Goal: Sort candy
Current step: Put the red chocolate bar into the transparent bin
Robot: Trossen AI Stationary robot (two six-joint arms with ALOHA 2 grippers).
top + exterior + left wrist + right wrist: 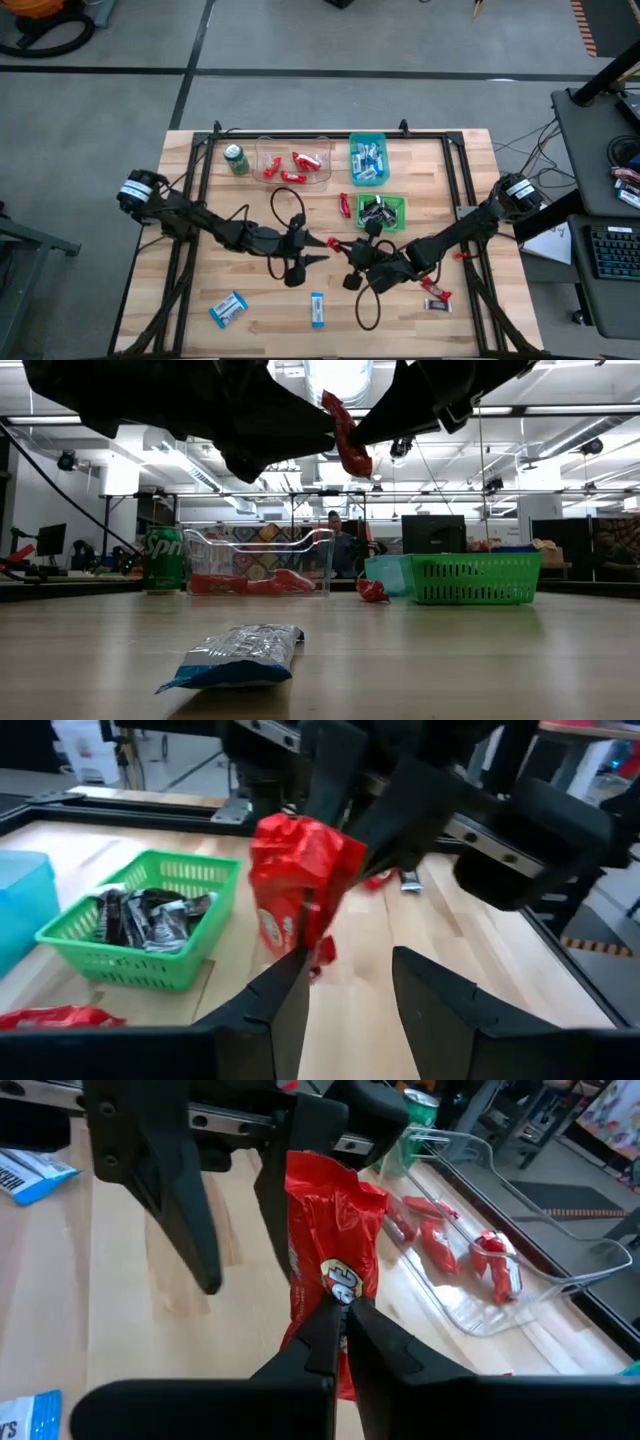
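Above the table's middle, my right gripper [347,248] [342,1312] is shut on a shiny red candy bar [335,243] [345,432]. My left gripper [322,252] [350,990] faces it, open, with the bar's free end [300,890] just past its fingertips. Other red bars lie in a clear tray [293,162]. Blue-and-white ones fill a teal bin [368,160]. Dark ones sit in a green basket [382,210] [140,925]. Loose bars lie flat on the wood: blue-and-white [228,308] [317,308] [240,655], red [345,205] [437,293]. My right gripper pinches the red bar near its middle between its two fingertips, coming level from the table's right. The bar is lifted clear of the table and sticks out past the fingers toward my left gripper. My left gripper: one finger [285,995] stands next to the bar's edge; whether it touches, I cannot tell.
A green drink can [236,158] [165,560] stands left of the clear tray. A black frame [300,136] runs along the table's far and side edges, with cables draped on the wood. Bare wood shows along the near edge between the loose bars.
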